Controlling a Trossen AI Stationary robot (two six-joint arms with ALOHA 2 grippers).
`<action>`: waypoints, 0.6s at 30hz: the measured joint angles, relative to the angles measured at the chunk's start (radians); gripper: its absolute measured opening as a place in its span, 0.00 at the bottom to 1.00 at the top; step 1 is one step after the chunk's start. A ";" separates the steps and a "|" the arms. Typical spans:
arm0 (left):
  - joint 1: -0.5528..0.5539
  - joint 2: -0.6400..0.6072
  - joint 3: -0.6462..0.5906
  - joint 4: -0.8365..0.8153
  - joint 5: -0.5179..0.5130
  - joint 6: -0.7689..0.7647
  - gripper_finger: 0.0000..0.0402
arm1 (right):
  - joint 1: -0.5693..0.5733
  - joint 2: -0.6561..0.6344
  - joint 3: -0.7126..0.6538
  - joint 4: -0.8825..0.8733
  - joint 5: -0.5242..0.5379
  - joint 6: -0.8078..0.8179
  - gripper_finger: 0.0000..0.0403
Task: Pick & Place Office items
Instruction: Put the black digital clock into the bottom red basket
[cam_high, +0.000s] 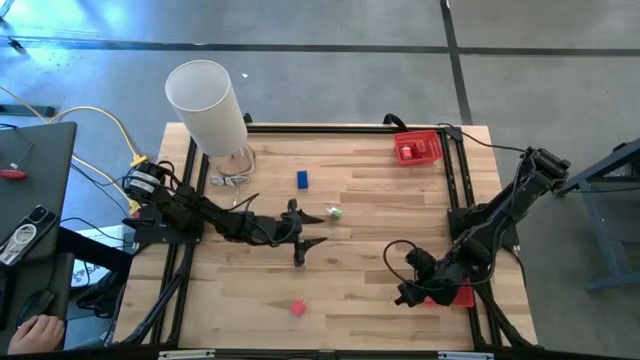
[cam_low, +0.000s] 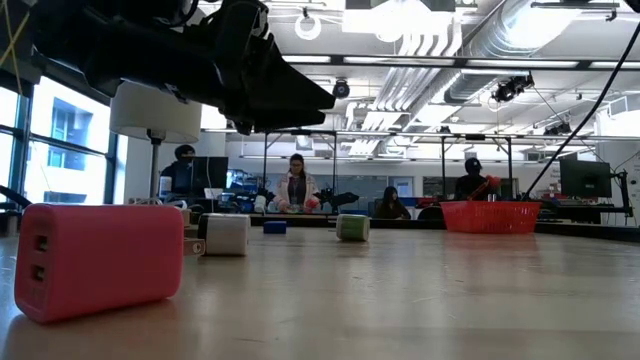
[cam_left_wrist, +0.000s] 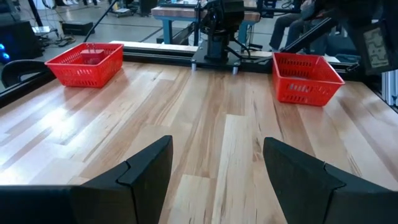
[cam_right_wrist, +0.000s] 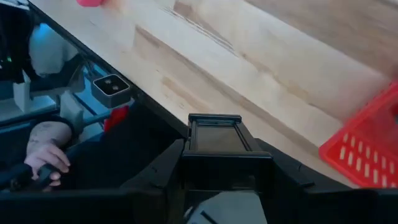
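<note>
The task looks only partly done. On the wooden counter (cam_high: 380, 200) several office items lie loose: a blue block (cam_high: 302, 179) near the far side, a green-and-white piece (cam_high: 334, 213) just beside the left arm's tip, and a pink charger-like block (cam_high: 298, 308) near the front edge. In the low view this pink block (cam_low: 98, 258) is very close to the camera, and a white piece (cam_low: 227, 234), a small blue piece (cam_low: 274, 227) and a green cube (cam_low: 352, 227) stand farther behind.

The far red basket (cam_high: 418, 148) has something red and white inside, but I cannot tell how many items. The near red basket (cam_high: 452, 295) is mostly hidden under the right arm.

The left gripper (cam_high: 300, 232) is over the middle of the counter, its fingers (cam_left_wrist: 149, 168) spread apart and holding nothing. The right gripper (cam_high: 412, 292) is beside the near basket; it is most likely holding something.

In my judgement, at least three or four items must still be picked, and the green piece is the nearest one for the left arm.
</note>
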 joint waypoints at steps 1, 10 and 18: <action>0.000 0.000 0.000 -0.001 0.000 0.000 0.61 | -0.002 0.000 0.000 0.005 -0.006 0.003 0.35; 0.000 0.000 0.000 -0.036 0.000 0.000 0.61 | -0.002 0.000 0.085 -0.227 -0.083 0.093 0.35; 0.000 0.000 0.000 -0.049 -0.001 0.000 0.61 | -0.002 0.009 0.156 -0.454 -0.221 0.197 0.35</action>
